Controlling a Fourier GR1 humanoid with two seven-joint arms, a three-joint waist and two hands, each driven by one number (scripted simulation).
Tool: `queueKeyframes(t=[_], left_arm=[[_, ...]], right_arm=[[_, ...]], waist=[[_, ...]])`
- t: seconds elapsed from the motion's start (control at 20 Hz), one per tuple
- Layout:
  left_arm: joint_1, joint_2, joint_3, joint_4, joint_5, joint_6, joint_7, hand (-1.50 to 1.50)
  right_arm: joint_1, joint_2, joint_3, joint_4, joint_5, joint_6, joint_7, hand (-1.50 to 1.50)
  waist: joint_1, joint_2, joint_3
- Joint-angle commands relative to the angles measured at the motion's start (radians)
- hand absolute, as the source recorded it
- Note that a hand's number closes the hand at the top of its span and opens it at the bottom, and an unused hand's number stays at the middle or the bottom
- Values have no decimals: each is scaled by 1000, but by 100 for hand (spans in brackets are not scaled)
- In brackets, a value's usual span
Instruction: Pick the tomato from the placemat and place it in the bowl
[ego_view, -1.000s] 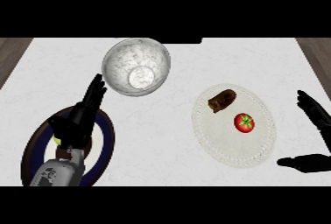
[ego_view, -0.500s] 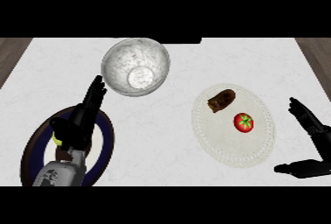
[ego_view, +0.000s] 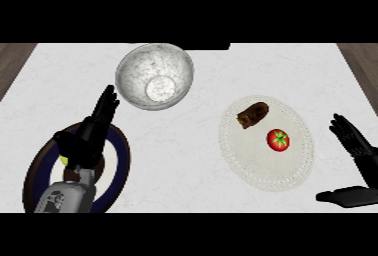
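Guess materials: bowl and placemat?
Bowl: looks like stone or speckled ceramic, going by its mottled grey-white marbling and soft sheen; could be brushed metal. Placemat: cream, matte, apparently woven fabric or lace, judging by the dotted texture and scalloped rim.

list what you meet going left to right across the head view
Dark round plate with a blue rim → left black hand → speckled grey bowl → dark brown oblong food item → red tomato on the white oval placemat → right black hand.
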Motion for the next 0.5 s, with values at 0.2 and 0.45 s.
queueKeyframes(t=[0.2, 0.45], left_arm=[[-61, -9, 50, 49, -6, -35, 11, 0], [16, -34, 39, -11, -38, -30, -5, 0]], right_arm=[[-78, 82, 0, 101, 40, 11, 12, -150], [-95, 110, -15, 145, 58, 28, -6, -150]], waist=[[1, 1, 0], [2, 0, 0]])
